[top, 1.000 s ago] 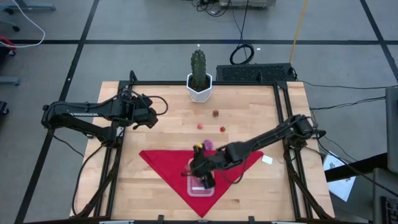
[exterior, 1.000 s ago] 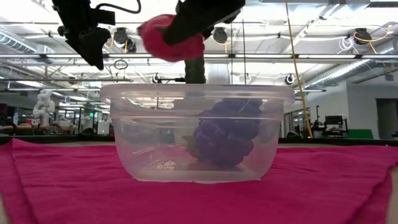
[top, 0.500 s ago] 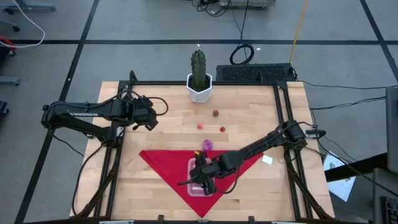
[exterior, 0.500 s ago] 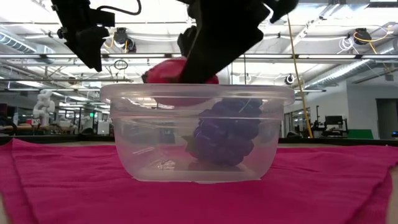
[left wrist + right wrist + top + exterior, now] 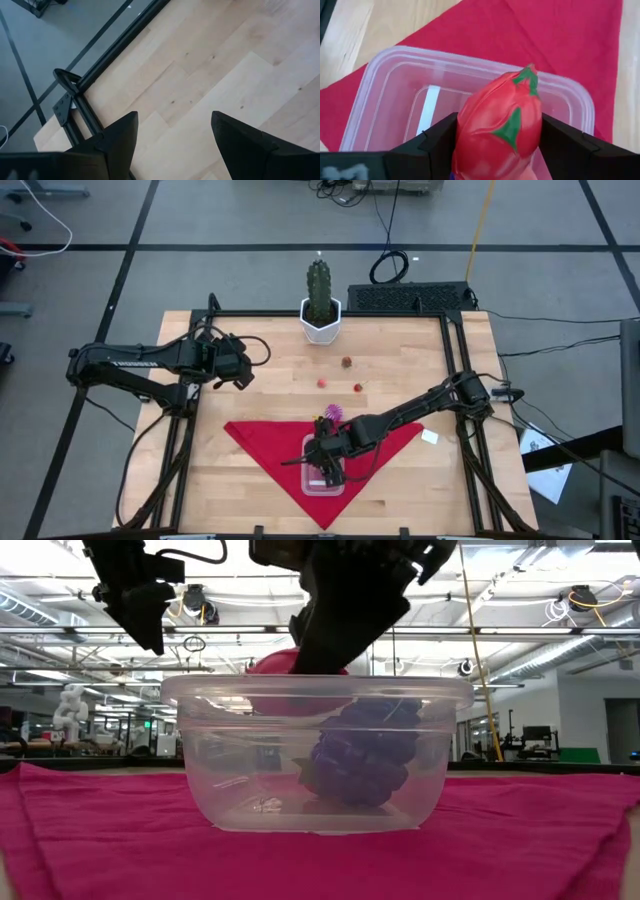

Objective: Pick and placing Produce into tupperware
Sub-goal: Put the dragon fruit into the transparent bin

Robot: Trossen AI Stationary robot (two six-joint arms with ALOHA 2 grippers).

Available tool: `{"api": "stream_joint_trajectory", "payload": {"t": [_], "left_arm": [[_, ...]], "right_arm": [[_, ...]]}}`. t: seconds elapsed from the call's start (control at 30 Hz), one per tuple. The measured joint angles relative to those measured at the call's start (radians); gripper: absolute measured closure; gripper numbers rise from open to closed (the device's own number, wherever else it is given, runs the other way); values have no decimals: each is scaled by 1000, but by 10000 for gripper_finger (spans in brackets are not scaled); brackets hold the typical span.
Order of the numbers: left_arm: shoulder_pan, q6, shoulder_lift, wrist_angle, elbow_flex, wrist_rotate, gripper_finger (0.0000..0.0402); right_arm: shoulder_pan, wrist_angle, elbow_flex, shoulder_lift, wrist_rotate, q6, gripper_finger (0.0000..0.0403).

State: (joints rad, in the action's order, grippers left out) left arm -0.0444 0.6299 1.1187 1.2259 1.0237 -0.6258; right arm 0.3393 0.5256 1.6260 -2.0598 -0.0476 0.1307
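Tupperware (image 5: pixel 200 770) wall blurs purple produce (image 5: pixel 362 762) inside.

Your overhead view is evenly lit and bright, with only soft, faint shadows on the bench (image 5: pixel 270 395). From the low camera you look into ceiling lights (image 5: pixel 205 610) that glare white, leaving the arms as dark silhouettes. In both wrist views the near fingers (image 5: pixel 120 137) are blurred.

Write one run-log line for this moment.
right gripper: shut on red fruit with green leaves, above clear plastic tupperware | purple berry cluster inside | left gripper: open, idle
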Motion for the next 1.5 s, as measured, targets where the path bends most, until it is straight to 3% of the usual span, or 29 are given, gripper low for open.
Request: {"api": "stream_joint_trajectory", "payload": {"t": [1.5], "left_arm": [[0,-5,0,-1,0,-5,144]], "right_arm": [[1,24,-2,-36,-2,7,165]]}}
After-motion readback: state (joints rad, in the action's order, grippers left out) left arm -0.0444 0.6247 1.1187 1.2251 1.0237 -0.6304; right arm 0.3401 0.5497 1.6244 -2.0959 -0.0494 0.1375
